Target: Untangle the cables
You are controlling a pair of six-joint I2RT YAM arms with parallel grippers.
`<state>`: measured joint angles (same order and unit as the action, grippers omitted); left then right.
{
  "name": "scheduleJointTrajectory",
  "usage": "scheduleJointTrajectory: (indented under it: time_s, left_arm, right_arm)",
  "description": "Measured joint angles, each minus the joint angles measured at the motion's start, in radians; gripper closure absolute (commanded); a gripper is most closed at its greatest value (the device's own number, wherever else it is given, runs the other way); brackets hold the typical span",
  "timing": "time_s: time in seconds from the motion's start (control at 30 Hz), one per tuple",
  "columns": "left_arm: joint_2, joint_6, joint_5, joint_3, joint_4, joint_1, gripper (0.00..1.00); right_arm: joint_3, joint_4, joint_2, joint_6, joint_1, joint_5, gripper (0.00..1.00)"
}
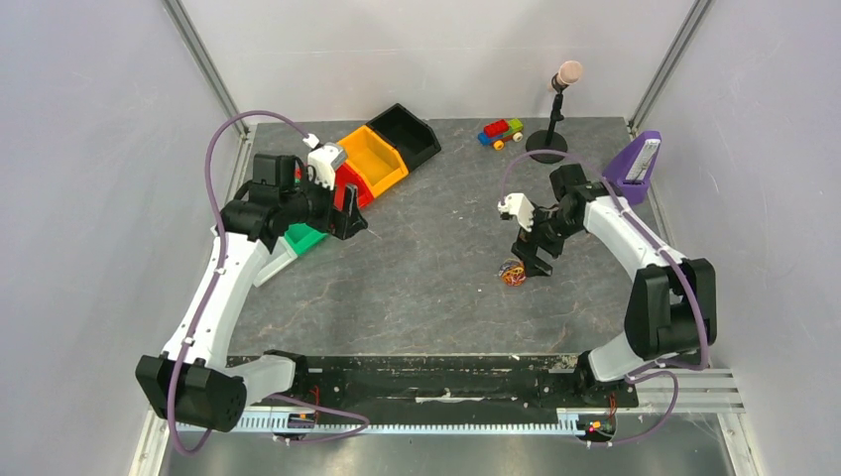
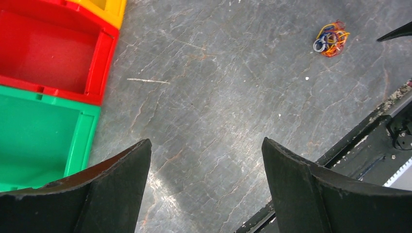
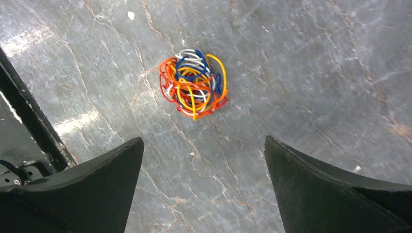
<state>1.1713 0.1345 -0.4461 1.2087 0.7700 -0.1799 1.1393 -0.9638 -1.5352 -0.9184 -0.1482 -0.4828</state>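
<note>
On the tabletop point(image 1: 426, 293), right of centre, the cables point(image 3: 194, 83) sat as one tight little ball: red, orange, yellow, blue and white loops, all interlocked. Right gripper point(image 3: 203, 140) hovered just above it, jaws spread wide, holding nothing. Left gripper point(image 2: 205, 141) was equally wide and empty, over by the red bin point(image 2: 53, 53) and green bin point(image 2: 39, 136), well apart from the tangle.

My read: the wires were light, thin and springy, so the whole ball would likely lift or skate if one strand got tugged. Best hold looked like an outer loop, e.g. the yellow one bulging at the edge, with the other gripper pinning the clump.

Surface was dark, veined and flat, with a few white specks. Plain grey walls all round. A toy brick car point(image 1: 501, 132) and a microphone on a stand point(image 1: 567, 75) stood at the far edge.
</note>
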Motion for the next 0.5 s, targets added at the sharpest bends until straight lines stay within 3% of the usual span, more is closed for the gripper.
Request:
scheduleJointTrajectory:
  time_s: [0.1,0.2,0.27,0.47,0.5]
  left_arm:
    - [0.006,-0.002,-0.036,0.000,-0.019,0.000,0.10]
    - [0.005,-0.008,-0.065,-0.010,-0.050,0.000,0.10]
    - [-0.003,-0.014,-0.084,-0.035,-0.085,0.000,0.10]
    - [-0.017,-0.041,-0.122,-0.109,-0.140,-0.002,0.19]
    - [-0.018,-0.054,-0.137,-0.134,-0.163,-0.008,0.20]
  right_arm:
    - [-0.039,0.042,-0.012,0.026,-0.013,-0.008,0.06]
    - [-0.087,0.090,-0.062,0.052,-0.020,-0.004,0.18]
    - [-0.110,0.129,-0.097,0.068,-0.022,0.007,0.34]
    - [-0.146,0.207,-0.124,0.106,-0.046,-0.004,0.99]
    - [-0.146,0.220,-0.123,0.123,-0.051,-0.025,1.00]
